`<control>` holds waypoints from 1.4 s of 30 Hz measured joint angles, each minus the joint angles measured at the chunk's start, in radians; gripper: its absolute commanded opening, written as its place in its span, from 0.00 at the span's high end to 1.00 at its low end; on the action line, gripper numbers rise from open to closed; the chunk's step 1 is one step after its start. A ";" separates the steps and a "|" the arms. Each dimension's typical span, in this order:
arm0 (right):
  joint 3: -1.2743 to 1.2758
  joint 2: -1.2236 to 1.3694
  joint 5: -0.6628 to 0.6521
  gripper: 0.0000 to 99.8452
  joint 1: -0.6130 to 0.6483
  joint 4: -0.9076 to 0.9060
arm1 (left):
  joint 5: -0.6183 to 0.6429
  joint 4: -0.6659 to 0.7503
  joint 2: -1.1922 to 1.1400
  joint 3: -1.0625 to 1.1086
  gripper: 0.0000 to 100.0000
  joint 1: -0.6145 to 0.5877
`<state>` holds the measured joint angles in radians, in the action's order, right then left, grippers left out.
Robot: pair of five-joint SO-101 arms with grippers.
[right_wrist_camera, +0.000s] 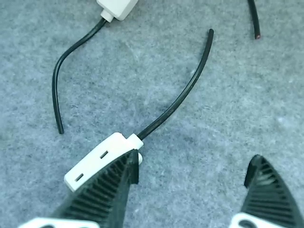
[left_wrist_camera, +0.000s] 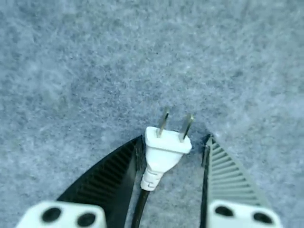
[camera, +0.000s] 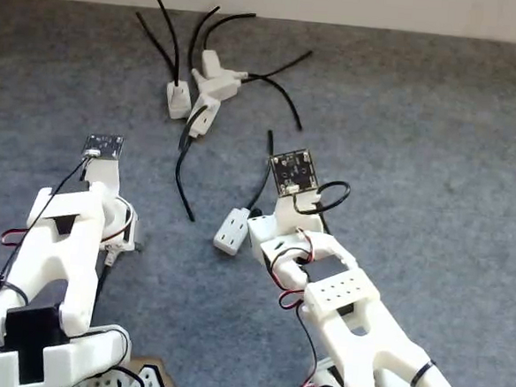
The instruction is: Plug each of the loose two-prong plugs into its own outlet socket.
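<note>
The left gripper [left_wrist_camera: 174, 139] is sitting low on the grey table [camera: 440, 126], near its left edge, with its jaws open. A white two-prong plug [left_wrist_camera: 166, 147] is lying between them, leaning on one finger and not touching the other. The right gripper [right_wrist_camera: 195, 158] is sitting near the middle of the table, open wide and holding nothing. A white outlet socket [right_wrist_camera: 97, 164] is lying right against one of its fingers. More plugs and sockets [camera: 203, 92] are lying bunched by the far edge.
</note>
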<state>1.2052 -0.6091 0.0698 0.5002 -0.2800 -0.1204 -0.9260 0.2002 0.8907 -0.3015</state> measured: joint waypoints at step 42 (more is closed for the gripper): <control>0.084 0.000 0.000 0.65 0.000 0.143 | -0.198 -0.222 -0.281 -0.273 1.00 0.014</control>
<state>1.2896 -0.6091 0.0698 0.5002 -0.1373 -0.3184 -1.1485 -0.0806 0.6176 -0.2877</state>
